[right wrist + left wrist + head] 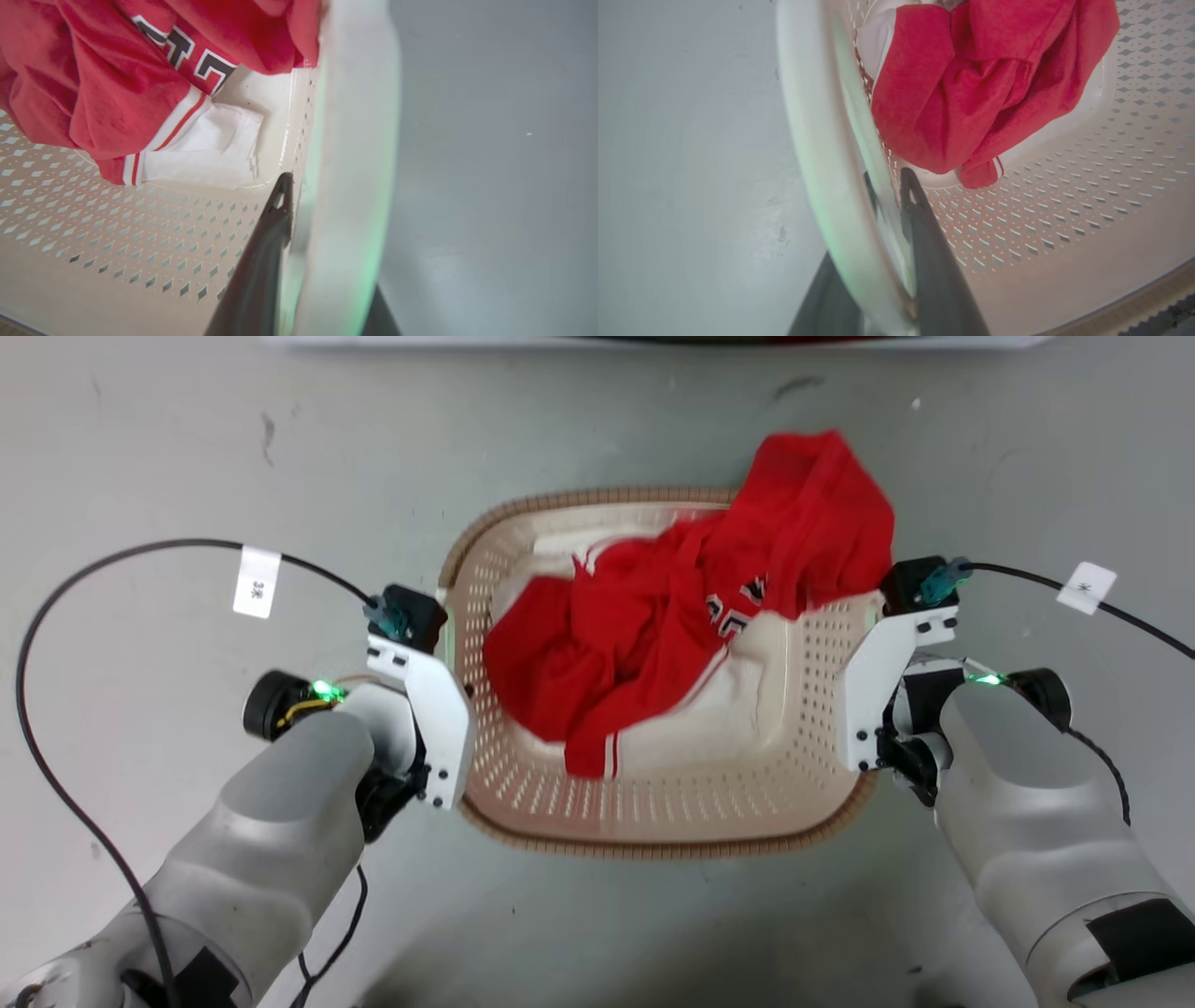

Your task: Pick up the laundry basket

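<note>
The laundry basket (653, 845), cream with perforated walls and a brown rim, sits on the grey floor in the middle of the head view. A red jersey (691, 607) lies in it over white cloth (714, 714) and spills over the far right rim. My left gripper (446, 644) is at the basket's left side. In the left wrist view its fingers (920, 219) straddle the white handle (817, 140), one inside the wall and one outside, shut on it. My right gripper (878, 616) clamps the right handle (359, 140) the same way, inner finger (275, 219) against the wall.
Black cables with white tags (257, 581) (1086, 586) loop over the floor on both sides of the basket. A pale edge (653, 341) runs along the top of the head view. Bare grey floor (187, 448) surrounds the basket.
</note>
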